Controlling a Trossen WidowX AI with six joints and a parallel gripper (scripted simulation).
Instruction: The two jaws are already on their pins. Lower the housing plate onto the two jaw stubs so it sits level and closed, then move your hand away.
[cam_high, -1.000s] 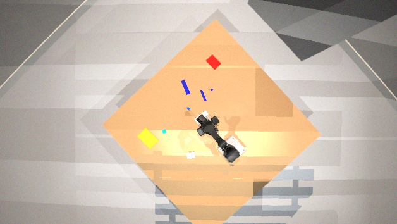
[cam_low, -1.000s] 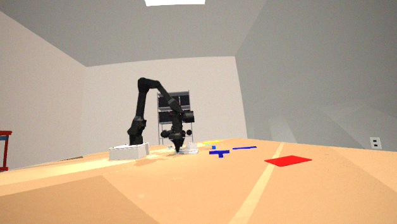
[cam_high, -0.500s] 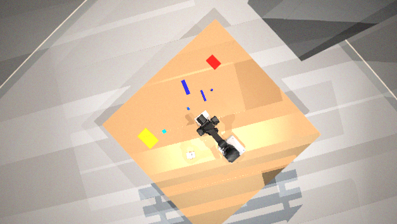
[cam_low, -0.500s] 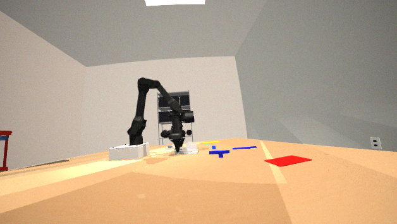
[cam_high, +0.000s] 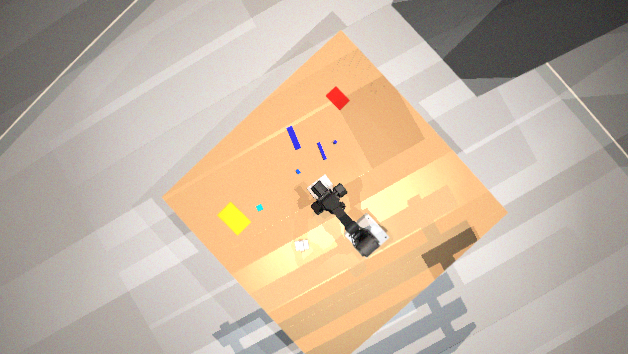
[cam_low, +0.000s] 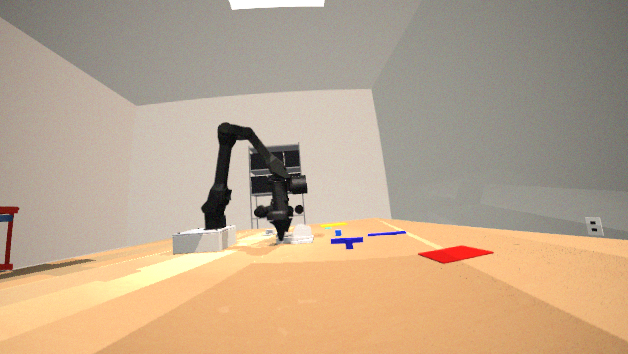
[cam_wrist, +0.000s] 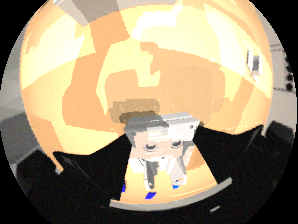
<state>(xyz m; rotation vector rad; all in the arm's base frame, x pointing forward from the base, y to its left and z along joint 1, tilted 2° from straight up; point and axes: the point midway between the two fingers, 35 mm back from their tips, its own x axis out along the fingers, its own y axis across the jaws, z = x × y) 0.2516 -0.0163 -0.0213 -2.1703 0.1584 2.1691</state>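
Note:
My gripper (cam_high: 329, 200) (cam_low: 281, 237) (cam_wrist: 162, 131) points down, its black fingers wide apart. It appears shut on the housing plate (cam_wrist: 172, 120), a white-grey slab that spans between the fingertips in the wrist view. The white fixture (cam_high: 323, 179) (cam_low: 302, 234) is right under and beside the fingers. The two white jaws (cam_wrist: 150, 176) (cam_wrist: 178, 175) stick out side by side below the plate in the wrist view. Two dark-ringed round features show just above them. The contact between plate and jaw stubs is hidden, so I cannot tell whether the plate is seated or level.
A small white part (cam_high: 302, 245) (cam_low: 269, 232) (cam_wrist: 254, 65) stands apart on the table. Blue bars (cam_high: 293, 138) (cam_high: 321, 151), small blue pieces (cam_high: 298, 171) (cam_high: 335, 142), a cyan square (cam_high: 259, 208), a yellow rectangle (cam_high: 234, 218) and a red rectangle (cam_high: 337, 98) (cam_low: 455, 254) lie around.

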